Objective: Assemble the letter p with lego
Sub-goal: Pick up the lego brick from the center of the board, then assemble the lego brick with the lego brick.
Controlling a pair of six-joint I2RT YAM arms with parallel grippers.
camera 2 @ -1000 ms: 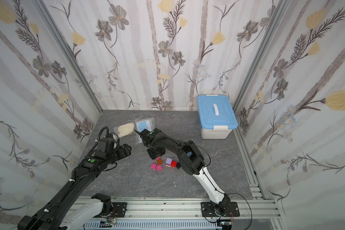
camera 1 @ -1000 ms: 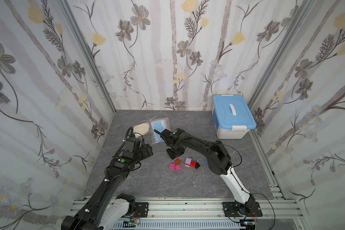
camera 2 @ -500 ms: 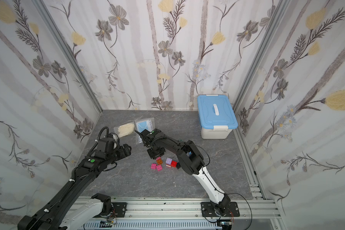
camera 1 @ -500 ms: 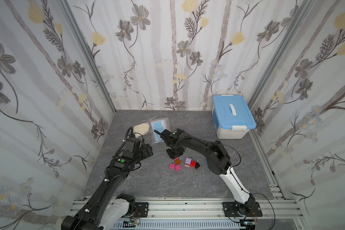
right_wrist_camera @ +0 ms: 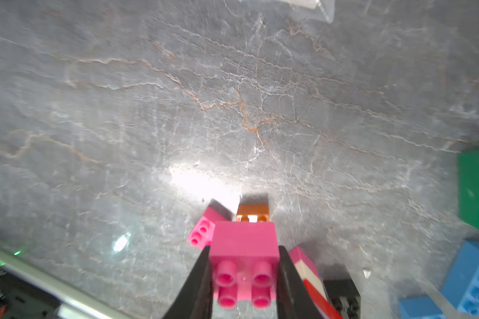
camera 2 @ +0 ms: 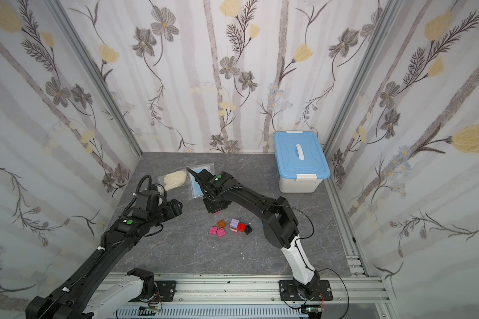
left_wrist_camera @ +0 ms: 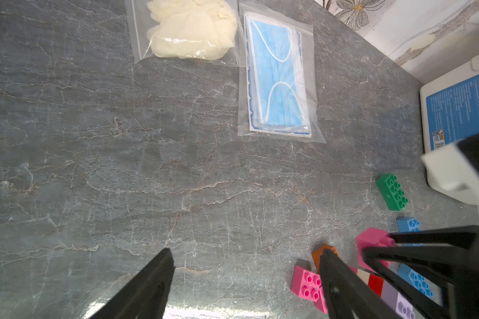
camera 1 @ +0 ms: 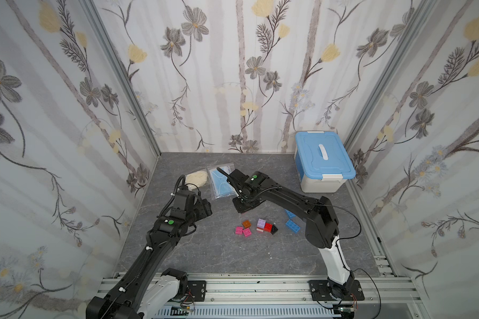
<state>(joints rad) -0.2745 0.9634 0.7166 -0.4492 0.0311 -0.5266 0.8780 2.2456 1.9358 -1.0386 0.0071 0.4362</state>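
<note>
My right gripper (right_wrist_camera: 244, 248) is shut on a square pink lego brick (right_wrist_camera: 244, 256) and holds it just above the table, studs toward the wrist camera. In both top views that gripper (camera 1: 245, 205) hangs behind the loose cluster: an orange brick (camera 1: 246, 224), two pink ones (camera 1: 239, 230), a lavender one (camera 1: 261, 222), a red one (camera 1: 267, 227) and a black one (camera 1: 273, 229). Blue bricks (camera 1: 292, 226) lie to the right. A green brick (left_wrist_camera: 393, 192) shows in the left wrist view. My left gripper (left_wrist_camera: 246, 251) is open and empty, left of the cluster (camera 1: 205, 207).
A white box with a blue lid (camera 1: 322, 163) stands at the back right. A bag of blue face masks (camera 1: 221, 182) and a bag of cream gloves (camera 1: 195, 178) lie at the back left. Flowered walls close in three sides of the grey table (camera 1: 233, 256).
My right gripper's jaws have closed on the pink brick. The left jaws have narrowed a little. The right arm has lifted the brick back away from the cluster; the left arm stays about where it was.
</note>
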